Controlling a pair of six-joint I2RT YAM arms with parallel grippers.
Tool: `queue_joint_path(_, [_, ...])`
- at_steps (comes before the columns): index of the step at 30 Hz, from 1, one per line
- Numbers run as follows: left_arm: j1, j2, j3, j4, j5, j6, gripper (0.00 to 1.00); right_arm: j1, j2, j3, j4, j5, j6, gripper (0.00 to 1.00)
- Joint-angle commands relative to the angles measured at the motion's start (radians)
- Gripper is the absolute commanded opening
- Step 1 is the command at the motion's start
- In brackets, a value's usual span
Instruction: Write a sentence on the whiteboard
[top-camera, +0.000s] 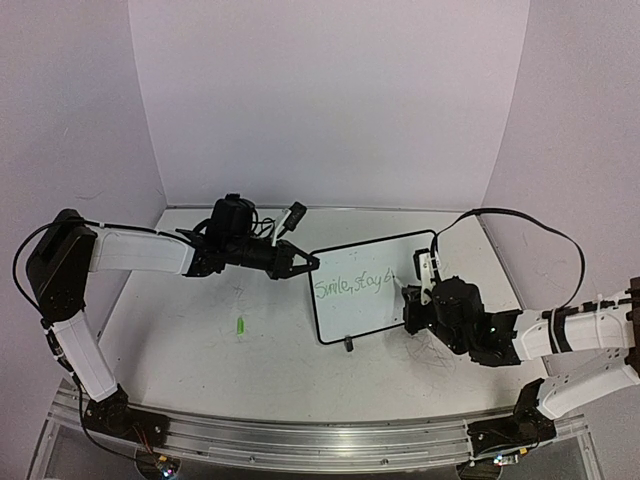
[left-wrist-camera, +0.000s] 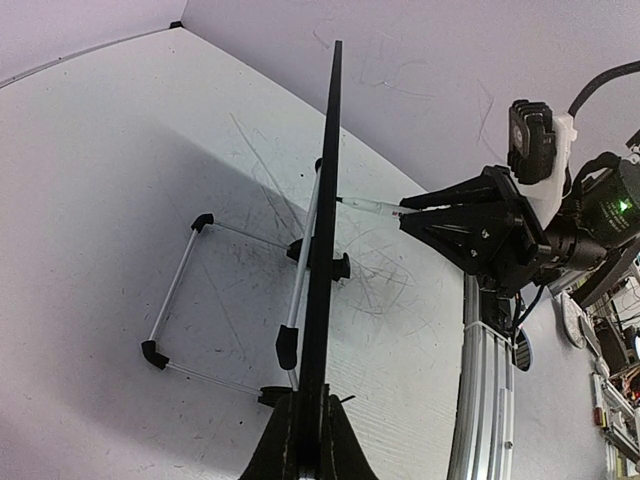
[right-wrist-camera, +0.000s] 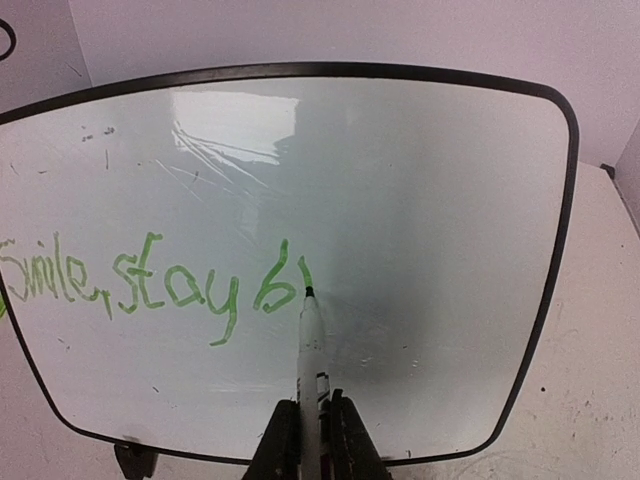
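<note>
Standing upright right of the middle of the table (top-camera: 200, 350) in the top view, the whiteboard (top-camera: 370, 312) carried the sentence (top-camera: 352, 285) in green. The left gripper (top-camera: 306, 265) met its upper left edge, the right gripper (top-camera: 411, 298) its face, and a small green piece (top-camera: 241, 325) lay well apart on the table.

From the left wrist, the whiteboard showed edge-on, its frame pinched between the shut left fingers, a wire stand (left-wrist-camera: 180, 285) behind it, and a marker (left-wrist-camera: 368, 206) touching its face.

From the right wrist, closed fingers clamped the marker, its tip on the last green stroke after "Smile, stay".
</note>
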Motion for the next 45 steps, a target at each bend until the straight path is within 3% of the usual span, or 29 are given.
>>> queue_joint_path(1, [-0.012, -0.016, 0.025, -0.060, -0.008, 0.042, 0.00, 0.010, -0.008, 0.015, -0.043, 0.003, 0.034, 0.00])
queue_joint_path(31, [-0.013, -0.022, 0.023, -0.062, -0.009, 0.043, 0.00, 0.021, 0.025, 0.028, 0.058, 0.091, -0.016, 0.00])
queue_joint_path(45, [-0.015, -0.023, 0.022, -0.061, -0.011, 0.045, 0.00, 0.021, -0.004, 0.023, 0.019, 0.083, 0.005, 0.00])
